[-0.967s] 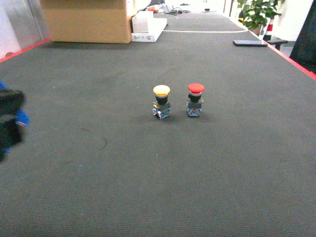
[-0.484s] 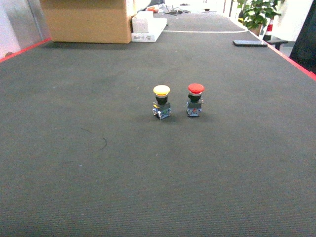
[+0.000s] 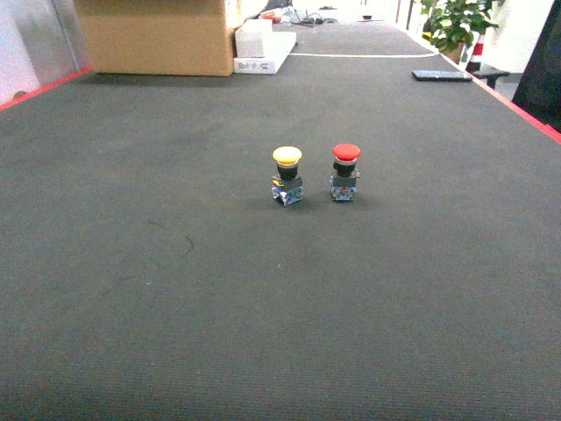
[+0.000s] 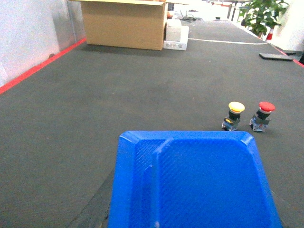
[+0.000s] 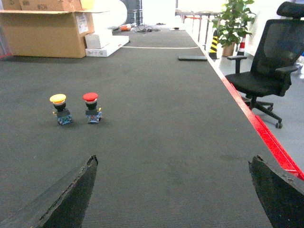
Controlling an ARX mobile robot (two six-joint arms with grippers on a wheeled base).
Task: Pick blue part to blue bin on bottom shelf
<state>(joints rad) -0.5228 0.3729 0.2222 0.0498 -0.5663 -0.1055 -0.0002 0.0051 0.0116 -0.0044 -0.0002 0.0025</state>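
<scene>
A blue part [image 4: 199,185] fills the lower half of the left wrist view, close to the camera. My left gripper [image 4: 190,213] is shut on it, and only a dark finger [image 4: 97,206] shows at its left side. In the right wrist view my right gripper [image 5: 173,190] stands open over bare dark mat, with one finger [image 5: 71,199] at the left and the other at the right. Neither gripper appears in the head view. The blue bin and the bottom shelf are out of view.
A yellow-capped button [image 3: 287,175] and a red-capped button [image 3: 345,173] stand side by side mid-table. A cardboard box [image 3: 153,35] and white boxes [image 3: 259,48] sit at the far end. A red strip [image 5: 266,137] marks the table's right edge, with an office chair [image 5: 270,61] beyond it.
One second ago my left gripper with the blue piece showed at the head view's left edge; it has since gone out of that view. The two buttons have not moved.
</scene>
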